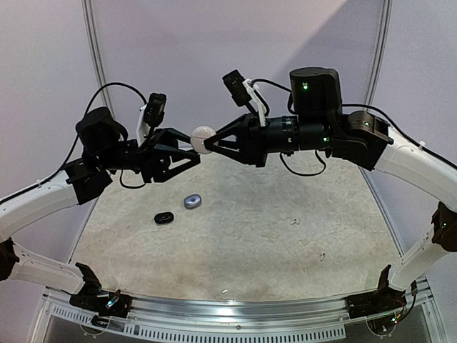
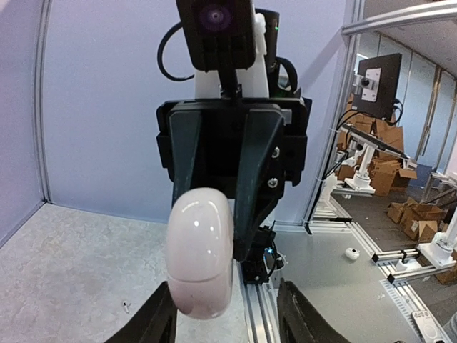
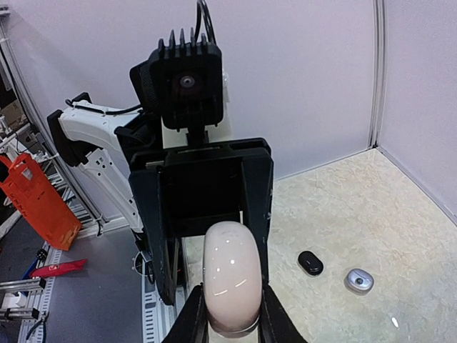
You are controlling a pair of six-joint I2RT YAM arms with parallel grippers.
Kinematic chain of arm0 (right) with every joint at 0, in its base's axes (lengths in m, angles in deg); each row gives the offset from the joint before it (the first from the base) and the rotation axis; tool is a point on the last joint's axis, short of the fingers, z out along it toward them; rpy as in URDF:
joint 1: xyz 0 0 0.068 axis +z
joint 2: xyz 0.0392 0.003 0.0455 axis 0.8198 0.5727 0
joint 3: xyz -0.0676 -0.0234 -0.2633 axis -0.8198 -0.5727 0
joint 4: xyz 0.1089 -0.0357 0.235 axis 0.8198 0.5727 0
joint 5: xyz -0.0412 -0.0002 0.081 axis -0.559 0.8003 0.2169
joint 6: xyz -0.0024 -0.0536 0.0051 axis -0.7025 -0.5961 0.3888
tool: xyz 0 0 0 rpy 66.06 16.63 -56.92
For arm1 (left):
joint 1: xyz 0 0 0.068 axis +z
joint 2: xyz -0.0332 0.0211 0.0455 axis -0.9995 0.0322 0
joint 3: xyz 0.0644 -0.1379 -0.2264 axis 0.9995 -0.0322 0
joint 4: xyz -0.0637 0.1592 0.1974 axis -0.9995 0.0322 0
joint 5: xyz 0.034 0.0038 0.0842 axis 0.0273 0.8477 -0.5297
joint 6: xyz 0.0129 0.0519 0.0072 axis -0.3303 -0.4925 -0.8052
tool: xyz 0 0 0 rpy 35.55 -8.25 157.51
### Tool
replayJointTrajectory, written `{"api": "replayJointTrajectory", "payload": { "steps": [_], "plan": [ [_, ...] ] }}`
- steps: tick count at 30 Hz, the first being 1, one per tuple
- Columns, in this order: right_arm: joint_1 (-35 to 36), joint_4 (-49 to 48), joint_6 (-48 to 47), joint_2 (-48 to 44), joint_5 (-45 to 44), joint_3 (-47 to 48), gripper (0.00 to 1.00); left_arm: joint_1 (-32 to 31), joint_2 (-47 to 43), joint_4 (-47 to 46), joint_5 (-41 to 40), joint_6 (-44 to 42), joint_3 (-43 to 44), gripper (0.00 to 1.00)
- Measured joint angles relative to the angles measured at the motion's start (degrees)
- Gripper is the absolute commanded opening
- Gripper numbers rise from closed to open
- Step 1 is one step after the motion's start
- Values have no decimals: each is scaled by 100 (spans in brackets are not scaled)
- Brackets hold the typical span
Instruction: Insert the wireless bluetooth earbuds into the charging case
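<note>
Right end effector [image 1: 213,141]: clenched on the white charging case [image 1: 203,138], one finger pressed against each of its sides.
Left end effector [image 1: 194,148]: released; its fingers flank the case with a gap on each side and touch nothing.
Case: in mid-air between my two end effectors, well above the tabletop [image 1: 250,243].
Case long axis: taller than wide in both wrist views, so I judge it stands on end, crosswise to the line joining my end effectors.
Earbuds: none at the case. A pale speck [image 1: 295,221] lies on the tabletop below the case, toward my right arm. It may be an earbud, but it is too small to tell.
Other pieces: a black pebble [image 1: 163,218] and a grey pebble [image 1: 192,201] lie below the case, slightly toward my left arm.
Next move, as I judge it: my free left end effector closes on the case.
</note>
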Motion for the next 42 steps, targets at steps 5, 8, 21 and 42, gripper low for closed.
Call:
{"api": "replayJointTrajectory", "payload": {
  "steps": [5,8,21,42],
  "plan": [
    [33,136,-310,-61,-37,0,0,4,-133,28,-223,-13,-42,46],
    [90,129,-721,-83,-131,-4,0,4,-142,13,-321,-26,-59,49],
    [125,2,-1902,-190,-256,-90,0,-11,-264,149,-437,-898,-164,43],
    [125,-72,-2081,-188,-295,-90,0,-247,-129,-13,-820,-1156,-142,32]
  ]
}}
